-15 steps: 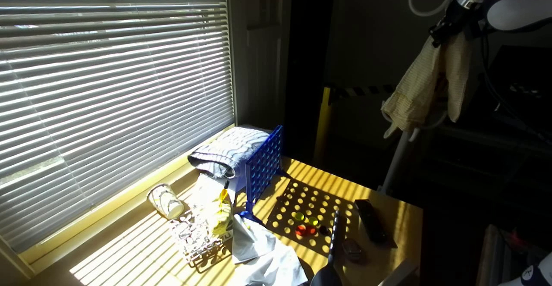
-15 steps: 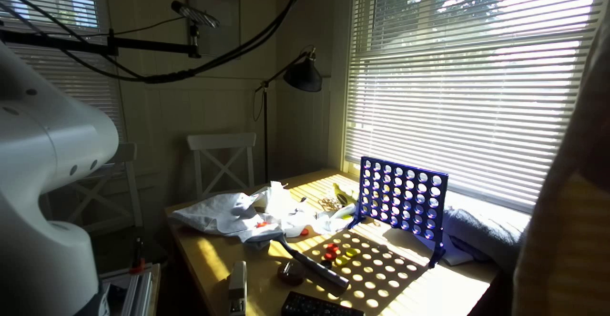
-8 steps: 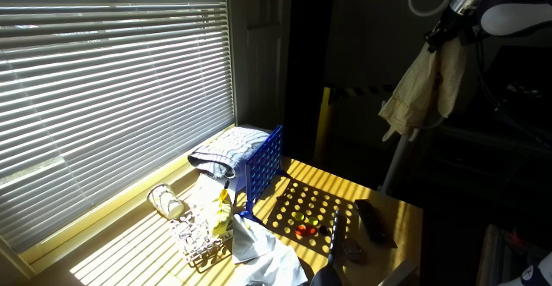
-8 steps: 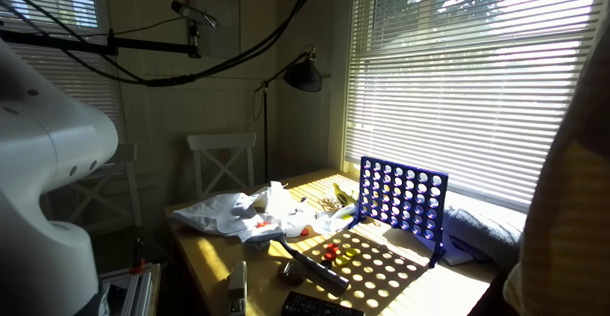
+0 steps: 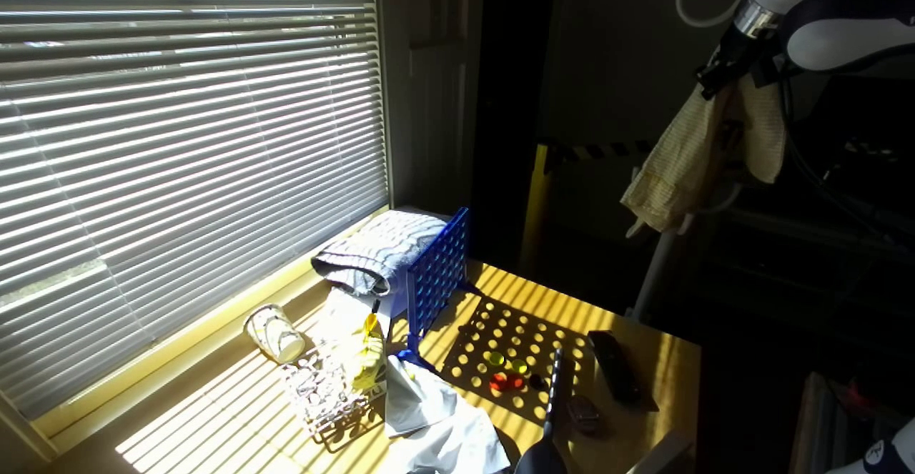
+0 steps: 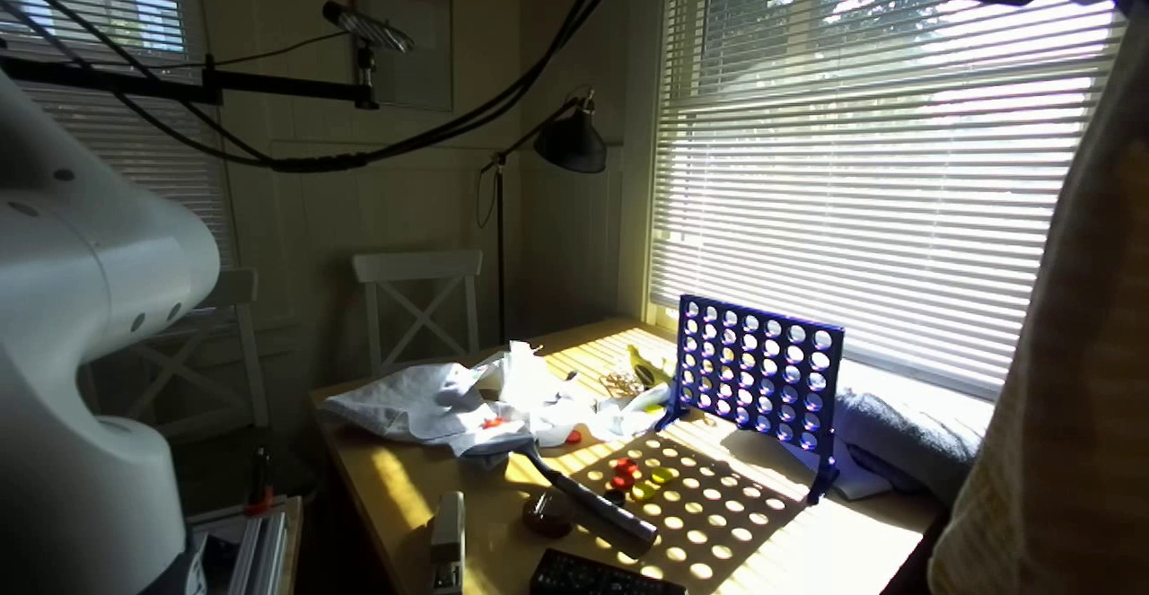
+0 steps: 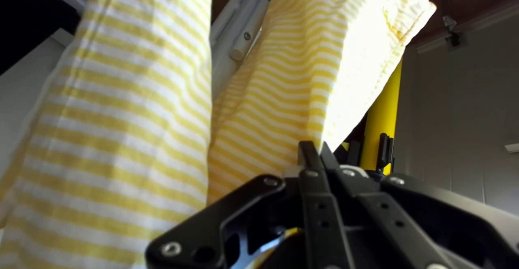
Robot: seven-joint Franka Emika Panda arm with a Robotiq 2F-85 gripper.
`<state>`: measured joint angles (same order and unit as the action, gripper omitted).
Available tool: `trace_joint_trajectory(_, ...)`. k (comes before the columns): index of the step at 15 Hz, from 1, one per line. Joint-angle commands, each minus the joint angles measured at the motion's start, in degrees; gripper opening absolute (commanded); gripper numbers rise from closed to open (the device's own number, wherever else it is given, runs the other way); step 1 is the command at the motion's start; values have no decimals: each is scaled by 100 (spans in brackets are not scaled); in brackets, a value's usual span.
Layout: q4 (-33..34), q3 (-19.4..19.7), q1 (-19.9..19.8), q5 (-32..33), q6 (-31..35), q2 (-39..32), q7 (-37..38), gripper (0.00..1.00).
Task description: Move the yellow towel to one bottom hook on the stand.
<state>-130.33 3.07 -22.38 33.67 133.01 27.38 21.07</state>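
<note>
The yellow-and-white striped towel [image 7: 267, 110] hangs from my gripper [image 7: 320, 149], whose fingertips are closed on the cloth. In an exterior view the gripper [image 5: 706, 86] is high at the right, and the towel [image 5: 672, 166] hangs below it in folds. In an exterior view the towel [image 6: 1032, 487] also fills the right edge, blurred, below the dark gripper. The white stand [image 5: 654, 274] is behind the towel, which hides part of it. A bottom hook tip [image 5: 633, 228] shows at the towel's lower edge. White stand tubes [image 7: 239, 37] show behind the cloth in the wrist view.
An upper stand hook [image 5: 704, 20] is left of the arm. A yellow post [image 5: 535, 195] with striped tape stands behind. The table [image 5: 665, 374] holds a blue game frame [image 5: 437, 274], a remote [image 5: 615, 367], a spatula [image 5: 550, 417] and white cloth [image 5: 443, 431].
The gripper has moved left and down in an exterior view, carrying the towel. In an exterior view, the towel reaches further in from the right and the dark gripper now shows at the top.
</note>
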Motion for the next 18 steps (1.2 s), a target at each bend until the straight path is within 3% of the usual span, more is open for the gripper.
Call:
trace_joint_trajectory(1,-81,86,149,-102,39,-92,-17,0)
trace_joint_trajectory(18,-23,149,252,-199,-25,-70,-97,0)
